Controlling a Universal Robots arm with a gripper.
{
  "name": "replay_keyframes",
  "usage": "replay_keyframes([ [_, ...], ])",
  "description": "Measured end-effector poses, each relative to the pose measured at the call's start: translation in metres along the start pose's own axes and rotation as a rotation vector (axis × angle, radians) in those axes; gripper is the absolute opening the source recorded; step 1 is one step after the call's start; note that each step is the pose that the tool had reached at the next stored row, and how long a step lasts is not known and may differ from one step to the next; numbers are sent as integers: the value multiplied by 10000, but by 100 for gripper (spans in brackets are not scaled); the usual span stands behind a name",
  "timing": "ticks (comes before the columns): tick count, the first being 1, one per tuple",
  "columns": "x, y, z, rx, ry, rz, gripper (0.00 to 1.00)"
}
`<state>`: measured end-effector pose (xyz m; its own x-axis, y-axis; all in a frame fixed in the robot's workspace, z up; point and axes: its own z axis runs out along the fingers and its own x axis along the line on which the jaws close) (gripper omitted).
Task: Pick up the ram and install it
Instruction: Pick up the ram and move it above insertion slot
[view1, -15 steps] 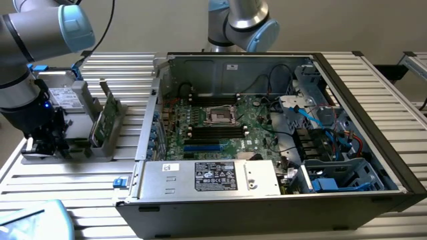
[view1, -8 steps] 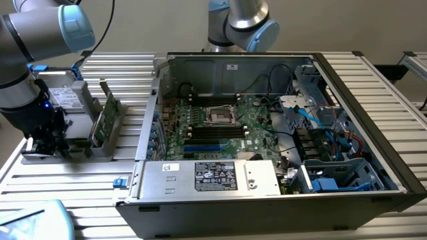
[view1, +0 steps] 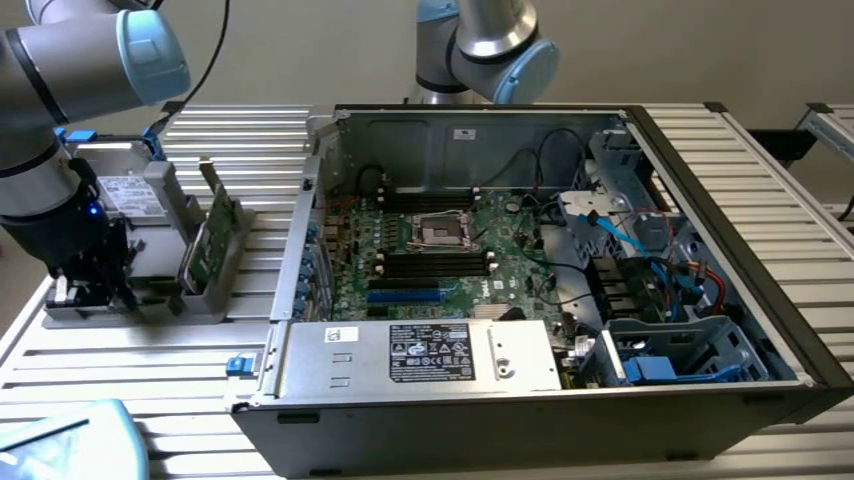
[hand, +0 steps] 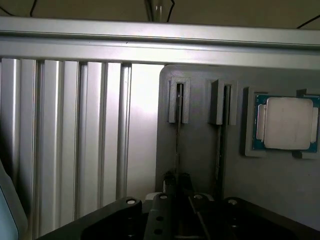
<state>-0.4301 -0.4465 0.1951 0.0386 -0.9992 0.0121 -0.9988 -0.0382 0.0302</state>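
Two views for you, operator. In the exterior view, your black gripper (view1: 94, 295) sits low over the near end of a matte grey plastic holder (view1: 80, 318). The holder rests on the ribbed aluminium table (view1: 134, 370). Thin green boards (view1: 220, 235) stand on edge at the holder's side nearest the open steel computer case (view1: 534, 435).

In the wrist view, the ram (hand: 177, 145) shows edge-on as a thin, dark, straight line. It stands in the holder's slot closest to the table slats. Your fingers (hand: 170, 181) stand narrow, closing on either face of the ram. The next slot holds another thin stick (hand: 220, 150). Past that, a square silver processor (hand: 286, 123) lies in the holder's shallow recess.
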Motion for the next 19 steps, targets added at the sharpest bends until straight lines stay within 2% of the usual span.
replay_keyframes([
  [2, 0, 0, 0, 0, 0, 0, 14],
  [17, 0, 0, 0, 1, -1, 0, 14],
  [19, 0, 1, -26, 3, -10, 0, 14],
])
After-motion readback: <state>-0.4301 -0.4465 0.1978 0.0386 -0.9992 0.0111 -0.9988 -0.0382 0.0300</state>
